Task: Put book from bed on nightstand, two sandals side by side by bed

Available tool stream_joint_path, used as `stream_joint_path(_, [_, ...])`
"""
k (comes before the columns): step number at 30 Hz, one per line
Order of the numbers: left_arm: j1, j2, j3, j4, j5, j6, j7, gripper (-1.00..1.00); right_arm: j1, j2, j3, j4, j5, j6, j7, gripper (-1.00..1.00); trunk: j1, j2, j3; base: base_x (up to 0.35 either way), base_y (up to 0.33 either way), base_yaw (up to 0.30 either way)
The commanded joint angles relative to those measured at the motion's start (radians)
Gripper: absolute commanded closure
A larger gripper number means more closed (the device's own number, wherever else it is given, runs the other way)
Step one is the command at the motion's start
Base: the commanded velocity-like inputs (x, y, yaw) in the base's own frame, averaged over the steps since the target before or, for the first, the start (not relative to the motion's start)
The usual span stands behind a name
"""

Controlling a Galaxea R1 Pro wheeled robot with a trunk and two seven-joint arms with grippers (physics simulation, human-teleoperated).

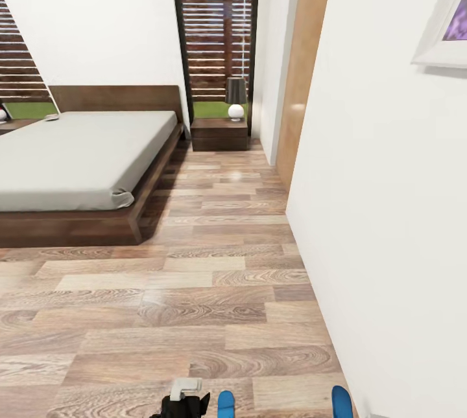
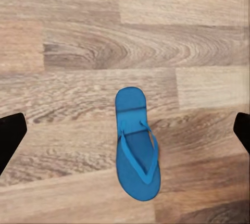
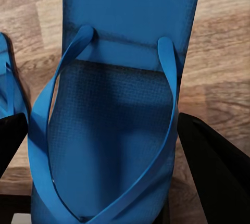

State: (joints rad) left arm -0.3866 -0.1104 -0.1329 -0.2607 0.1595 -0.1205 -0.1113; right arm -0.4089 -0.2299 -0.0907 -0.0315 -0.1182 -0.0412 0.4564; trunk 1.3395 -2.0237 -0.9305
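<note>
From the head camera, the low bed [image 1: 78, 159] with its dark brown wooden platform and pale grey mattress stands at the left on the light wood-plank floor [image 1: 214, 262]. Beyond its far corner, a small dark brown wooden nightstand [image 1: 219, 133] sits under a tall black-framed window and carries a lamp with a dark shade and white round base [image 1: 236, 99]. A white wall runs along the right. At the lower edge, the left hand [image 1: 185, 402] shows just beside the tip of one bright blue flip-flop sandal [image 1: 226, 403], with the second blue sandal's tip [image 1: 341, 401] further right near the wall.

The left wrist camera looks straight down on a blue sandal [image 2: 136, 148] lying flat on the planks, straps up; the left hand's dark fingers [image 2: 10, 135] stand wide apart, released, well clear of it.

In the right wrist camera, the other sandal [image 3: 120, 109] lies close between the right hand's dark fingers [image 3: 216, 166]; whether they grip it, I cannot tell.
</note>
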Motion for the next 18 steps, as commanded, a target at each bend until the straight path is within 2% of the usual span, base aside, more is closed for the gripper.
stream_joint_path(1, [-0.006,-0.011,-0.007,-0.036,0.01,0.048,0.026,-1.0,-0.001,0.0,-0.007,0.002,-0.003,-0.001,0.005,1.0,0.0,0.0,-0.001,0.0,0.0,0.0])
stream_joint_path(2, [-0.019,-0.026,-0.007,-0.12,0.011,0.15,0.074,-1.0,-0.001,0.0,-0.007,0.002,-0.003,-0.001,0.005,1.0,0.0,0.0,-0.001,0.0,0.0,0.0])
stream_joint_path(3, [-0.024,-0.032,-0.007,-0.152,0.011,0.187,0.09,-1.0,-0.001,0.0,-0.007,0.002,-0.003,0.0,0.005,1.0,0.0,0.0,-0.001,0.0,0.0,0.0])
stream_joint_path(5, [-0.035,-0.05,-0.007,-0.272,0.012,0.326,0.141,-1.0,-0.001,0.001,-0.007,0.002,-0.002,-0.001,0.005,1.0,0.0,0.0,-0.001,0.0,0.0,0.0])
stream_joint_path(7, [-0.041,-0.064,-0.008,-0.36,0.012,0.414,0.171,-1.0,-0.001,0.001,-0.007,0.002,-0.002,-0.001,0.005,1.0,0.0,0.0,-0.001,0.0,0.0,0.0])
stream_joint_path(9, [-0.043,-0.064,-0.008,-0.402,0.013,0.452,0.185,-1.0,-0.001,0.001,-0.007,0.002,-0.001,-0.001,0.004,1.0,0.0,0.0,-0.001,0.0,0.0,0.0])
stream_joint_path(12, [-0.044,-0.064,-0.008,-0.418,0.014,0.469,0.189,-1.0,-0.001,0.001,-0.007,0.002,0.001,-0.001,0.004,1.0,0.0,0.0,-0.001,0.0,0.0,0.0])
stream_joint_path(18, [-0.044,-0.064,-0.008,-0.378,0.011,0.475,0.182,-1.0,-0.001,0.001,-0.007,0.002,0.003,-0.001,0.004,1.0,0.0,0.0,-0.001,0.0,0.0,0.0])
